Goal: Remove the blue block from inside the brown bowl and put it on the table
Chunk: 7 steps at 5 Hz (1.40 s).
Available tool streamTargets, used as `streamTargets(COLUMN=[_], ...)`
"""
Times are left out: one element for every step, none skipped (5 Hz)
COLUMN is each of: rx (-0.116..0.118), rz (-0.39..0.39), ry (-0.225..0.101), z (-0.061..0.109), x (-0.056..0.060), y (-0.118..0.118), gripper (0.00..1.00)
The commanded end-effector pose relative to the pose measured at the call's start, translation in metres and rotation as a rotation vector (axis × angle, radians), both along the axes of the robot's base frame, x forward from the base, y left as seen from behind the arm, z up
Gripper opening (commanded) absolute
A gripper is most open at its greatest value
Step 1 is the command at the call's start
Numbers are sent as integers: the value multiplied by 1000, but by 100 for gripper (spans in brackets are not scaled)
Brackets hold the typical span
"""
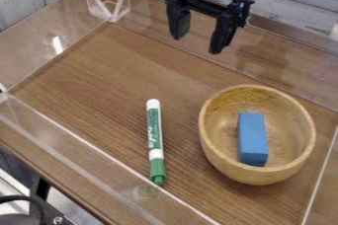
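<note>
Marker pen (153, 142) lay flat on the wood surface, left of centre, roughly lengthwise front to back. White body with green label section in the middle, white end pointed away from camera, green cap end nearest the front wall. It touched nothing else. Clear acrylic walls (59, 135) ran round the edges; a folded clear acrylic piece (106, 5) stood at the back left corner.
</note>
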State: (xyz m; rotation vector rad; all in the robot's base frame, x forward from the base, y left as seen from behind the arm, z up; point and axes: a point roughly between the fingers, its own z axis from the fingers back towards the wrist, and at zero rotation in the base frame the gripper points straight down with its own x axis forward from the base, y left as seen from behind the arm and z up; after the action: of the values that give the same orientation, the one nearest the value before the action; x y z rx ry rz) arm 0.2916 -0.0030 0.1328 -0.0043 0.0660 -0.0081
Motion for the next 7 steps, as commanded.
streamTargets(rx=[-3, -14, -19, -30, -39, -49, -59], rz=[16, 65, 115, 165, 190, 197, 201], ry=[17, 13, -4, -29, -45, -54, -59], z=[-5, -6, -1, 1, -1, -5, -11], x=[-4, -15, -23, -29, -32, -34, -35], y=[-6, -28, -49, -72, -84, -91, -96], gripper=[100, 100, 100, 100, 100, 100, 100])
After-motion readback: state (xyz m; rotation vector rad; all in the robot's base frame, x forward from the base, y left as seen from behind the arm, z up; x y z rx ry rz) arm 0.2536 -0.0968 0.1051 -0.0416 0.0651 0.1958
